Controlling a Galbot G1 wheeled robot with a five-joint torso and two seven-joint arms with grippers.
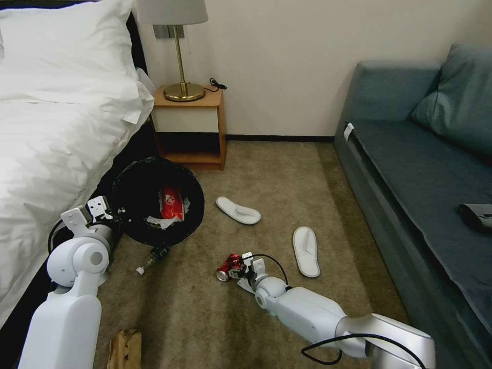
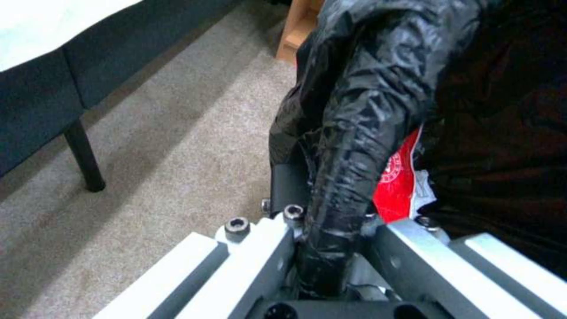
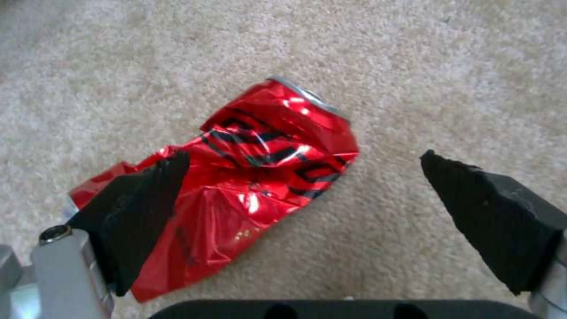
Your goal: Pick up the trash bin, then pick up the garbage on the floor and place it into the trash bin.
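Right gripper low over the carpet, jaws spread wide astride the crushed red can, its long axis slanting across the gap; left gripper clamped on the trash bin rim.

- Even, soft room light in the head view; faint shadows on the beige carpet
- Glare streaks on the crinkled glossy black bin liner; bright highlights on the crushed red can
- Both wrist views soft, blurred

Black lettering on crushed red can, too crumpled to read
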